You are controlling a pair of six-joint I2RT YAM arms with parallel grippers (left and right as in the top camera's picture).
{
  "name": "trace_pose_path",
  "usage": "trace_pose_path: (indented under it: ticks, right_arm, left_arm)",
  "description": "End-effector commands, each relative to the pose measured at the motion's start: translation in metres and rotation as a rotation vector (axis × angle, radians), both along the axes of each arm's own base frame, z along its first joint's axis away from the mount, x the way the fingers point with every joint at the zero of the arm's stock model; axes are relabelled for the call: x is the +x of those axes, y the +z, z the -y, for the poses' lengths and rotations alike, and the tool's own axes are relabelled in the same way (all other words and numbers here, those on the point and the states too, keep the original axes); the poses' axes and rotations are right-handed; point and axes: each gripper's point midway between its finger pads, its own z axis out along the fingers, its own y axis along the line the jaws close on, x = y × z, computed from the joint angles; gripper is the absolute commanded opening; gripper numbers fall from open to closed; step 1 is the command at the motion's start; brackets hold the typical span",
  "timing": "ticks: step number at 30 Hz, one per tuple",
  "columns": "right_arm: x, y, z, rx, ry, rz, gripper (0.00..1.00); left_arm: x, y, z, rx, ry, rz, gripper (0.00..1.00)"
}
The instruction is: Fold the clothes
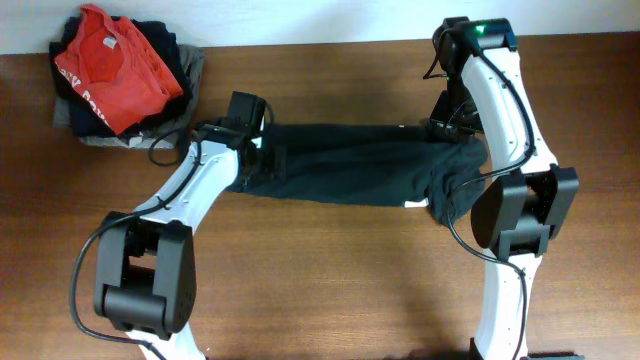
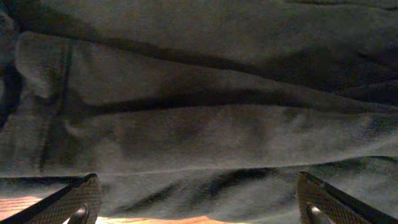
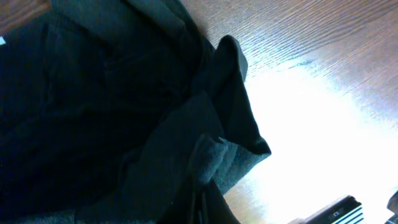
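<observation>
Clothes | close below left claw | jaws wide apart

The clothes are plain dark charcoal, almost black, with one small white mark. The T-shirt is red with white print. The folded garment is grey. The table is brown wood with fine grain lines.

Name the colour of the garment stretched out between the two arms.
Plain dark charcoal, almost black; the garment shows best in the overhead view.
</observation>
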Motion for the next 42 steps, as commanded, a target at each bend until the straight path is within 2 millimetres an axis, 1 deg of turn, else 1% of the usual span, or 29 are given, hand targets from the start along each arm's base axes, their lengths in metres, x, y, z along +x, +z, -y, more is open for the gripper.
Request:
trace_pose_path:
  ticks: [1,7,9,13,14,16,19,22,28,30,31,33,34,37,38,39,42]
  right_arm:
    - [0.0,0.028,-0.001,-0.01,-0.008,0.078,0.04]
    - [-0.005,0.042,-0.025,0.039,0.058,0.104,0.04]
    - [-0.007,0.045,-0.034,0.037,0.085,0.11,0.04]
    - [-0.009,0.047,-0.048,0.035,0.122,0.111,0.04]
    - [-0.009,0.047,-0.051,0.036,0.127,0.111,0.04]
    - [-0.009,0.047,-0.051,0.035,0.124,0.112,0.04]
    - [-0.009,0.047,-0.051,0.036,0.123,0.112,0.04]
    - [-0.01,0.047,-0.051,0.036,0.124,0.112,0.04]
    - [-0.009,0.047,-0.051,0.036,0.124,0.112,0.04]
    - [-0.009,0.047,-0.051,0.036,0.124,0.112,0.04]
    - [-0.009,0.047,-0.051,0.036,0.124,0.111,0.04]
    - [-0.009,0.047,-0.051,0.036,0.124,0.112,0.04]
    - [-0.009,0.047,-0.051,0.036,0.124,0.112,0.04]
    - [-0.009,0.047,-0.051,0.036,0.124,0.111,0.04]
    - [-0.009,0.047,-0.051,0.036,0.124,0.112,0.04]
    - [-0.009,0.047,-0.051,0.036,0.124,0.112,0.04]
    - [-0.009,0.047,-0.051,0.036,0.124,0.112,0.04]
  left_arm:
    - [0.009,0.014,-0.017,0.007,0.038,0.038,0.99]
    - [0.011,0.013,-0.045,-0.001,0.11,0.023,0.99]
    - [0.01,0.012,-0.047,-0.033,0.116,0.014,0.99]
    - [0.006,0.012,-0.039,-0.123,0.114,-0.017,0.99]
    - [0.005,0.011,-0.04,-0.141,0.174,-0.024,0.99]
    - [0.006,0.011,-0.039,-0.159,0.222,-0.027,0.99]
    - [0.008,0.01,-0.039,-0.162,0.228,-0.021,0.99]
    - [0.008,0.004,-0.04,-0.171,0.266,-0.034,0.99]
    - [0.005,-0.022,-0.041,-0.161,0.284,-0.091,0.99]
    - [0.009,-0.033,-0.04,-0.161,0.289,-0.095,0.99]
    - [0.011,-0.034,-0.04,-0.163,0.288,-0.089,0.98]
    - [0.014,-0.036,-0.039,-0.166,0.287,-0.078,0.91]
    - [0.016,-0.036,-0.039,-0.167,0.287,-0.072,0.85]
    - [0.019,-0.034,-0.039,-0.17,0.285,-0.062,0.72]
    - [0.019,-0.033,-0.039,-0.17,0.286,-0.06,0.65]
    - [0.02,-0.033,-0.039,-0.171,0.285,-0.058,0.6]
    - [0.02,-0.031,-0.039,-0.17,0.284,-0.057,0.51]
